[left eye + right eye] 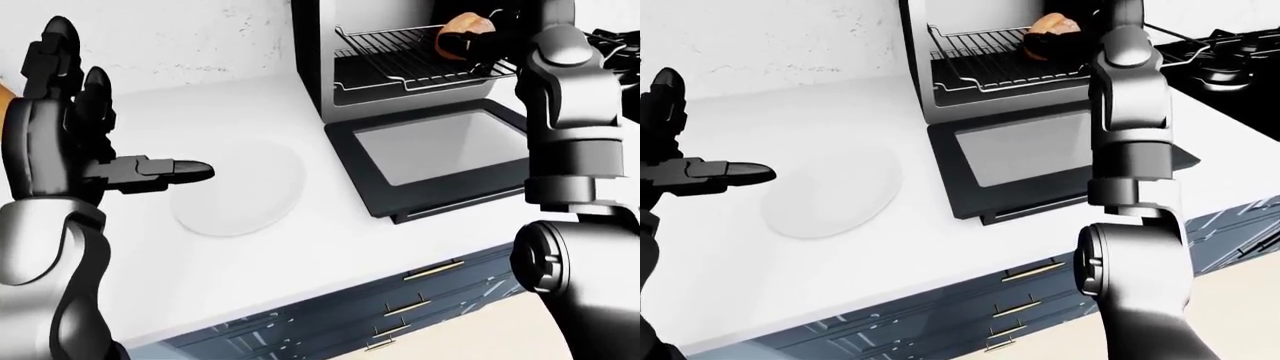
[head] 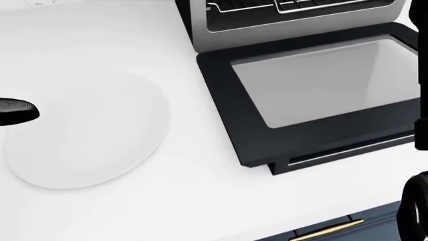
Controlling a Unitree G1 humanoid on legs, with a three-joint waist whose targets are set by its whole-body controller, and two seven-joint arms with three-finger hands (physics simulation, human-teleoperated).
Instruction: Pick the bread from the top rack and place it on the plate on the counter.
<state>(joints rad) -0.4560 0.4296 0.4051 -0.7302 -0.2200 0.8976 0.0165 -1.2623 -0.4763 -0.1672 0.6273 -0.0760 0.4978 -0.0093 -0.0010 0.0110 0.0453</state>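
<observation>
Rounded golden bread (image 1: 466,26) in right fingers (image 1: 462,49) on wire rack (image 1: 400,64); left fingers (image 1: 160,171) spread wide.

Golden-brown bread (image 1: 466,25), white plate (image 1: 240,189), black oven door (image 1: 440,154)

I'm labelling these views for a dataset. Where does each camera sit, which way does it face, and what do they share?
Left-eye view: on the head, facing the open toaster oven with bread on its rack; the left robot hand is raised and the right arm reaches inside.
Right-eye view: its twin, nearly the same scene, with the stove at right.
Head view: on the head, tilted down at the plate and oven door; only dark slivers of arm show.
Shared: plate, door, counter.
</observation>
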